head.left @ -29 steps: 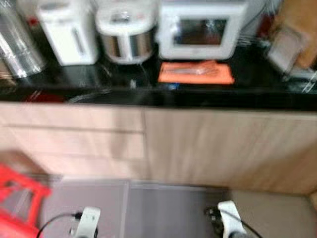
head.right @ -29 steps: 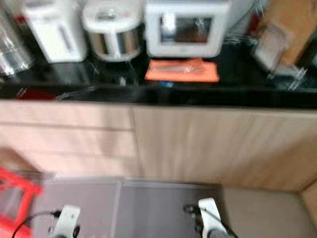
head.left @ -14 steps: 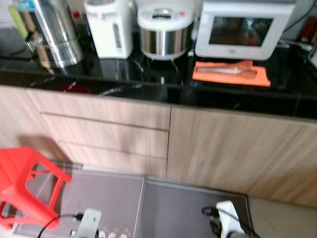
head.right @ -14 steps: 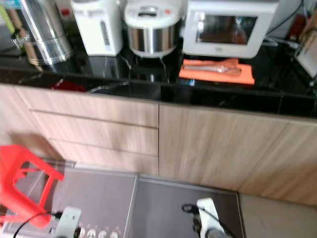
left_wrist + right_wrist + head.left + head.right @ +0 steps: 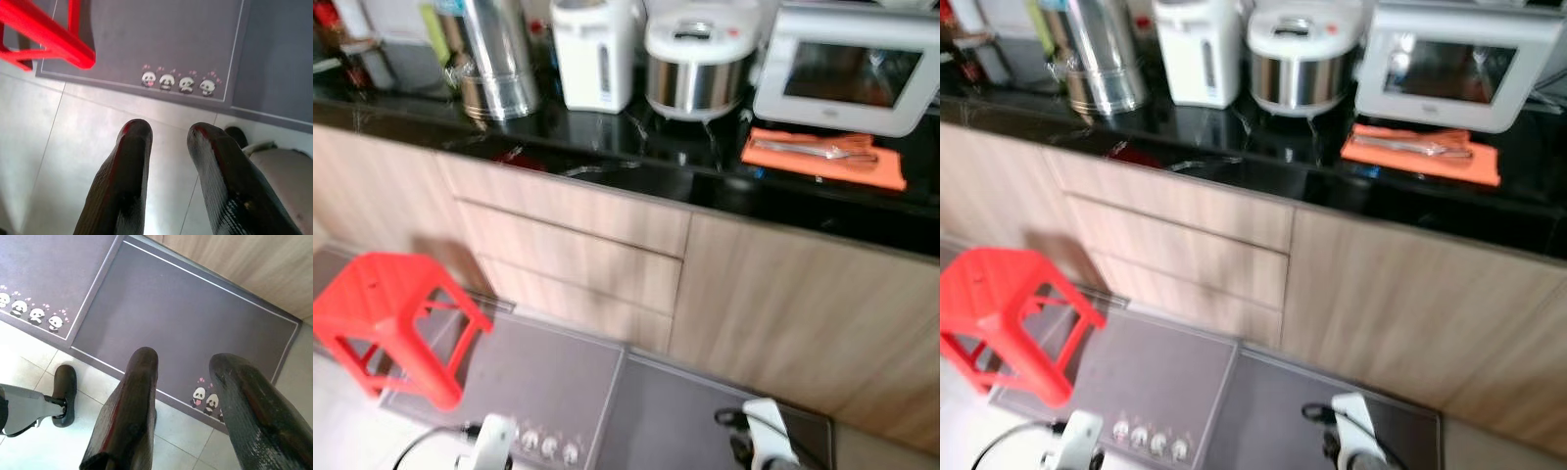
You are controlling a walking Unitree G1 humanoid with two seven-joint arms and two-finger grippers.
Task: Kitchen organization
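Both hands are hanging idle over the floor and gripping nothing: your left hand is showing its fingers a little apart above the tiles next to the panda mat, and your right hand has its fingers spread wider over a second grey mat. You're looking at a black worktop carrying an urn, kettle, rice cooker, microwave and, in front of it, an orange cloth with utensils lying on it. The red stool is sitting by the drawers.

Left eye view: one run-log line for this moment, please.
stage: facing counter | left gripper: open, idle | right gripper: open, idle | stool: left, on floor
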